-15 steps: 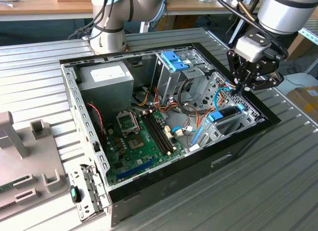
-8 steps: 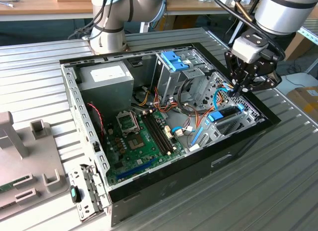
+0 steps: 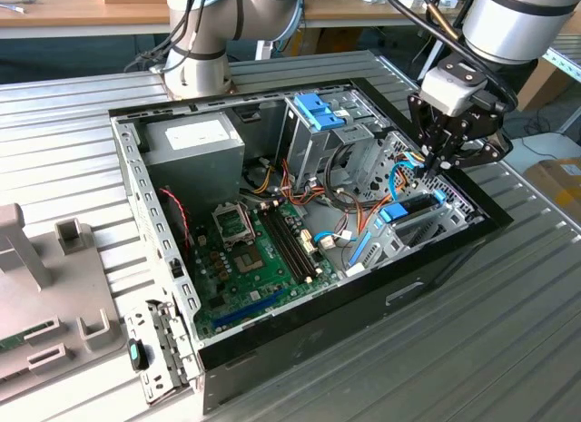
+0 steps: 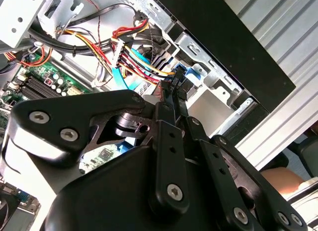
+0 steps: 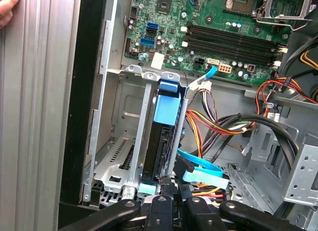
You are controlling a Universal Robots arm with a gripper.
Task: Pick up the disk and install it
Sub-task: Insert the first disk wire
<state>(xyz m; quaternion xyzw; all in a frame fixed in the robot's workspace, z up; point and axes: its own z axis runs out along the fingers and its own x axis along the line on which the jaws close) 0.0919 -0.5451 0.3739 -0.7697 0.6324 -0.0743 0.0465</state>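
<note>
Gripper (image 3: 436, 161) low at PC case (image 3: 300, 336) edge, fingers nearly closed at end of disk (image 5: 164, 141); firm grip or just touching – can't tell. Disk on edge in bay slot, blue carrier up. Best pressed straight along rails, clear of cables (image 5: 218, 129).

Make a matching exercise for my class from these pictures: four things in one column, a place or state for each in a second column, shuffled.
Things
1. disk
2. gripper
3. motherboard
4. power supply

Places or states
A. green, flat on the case floor
B. grey box in a case corner
C. in its blue carrier, slotted in the metal bay
D. at the disk's end

Pairs: 1-C, 2-D, 3-A, 4-B
</note>
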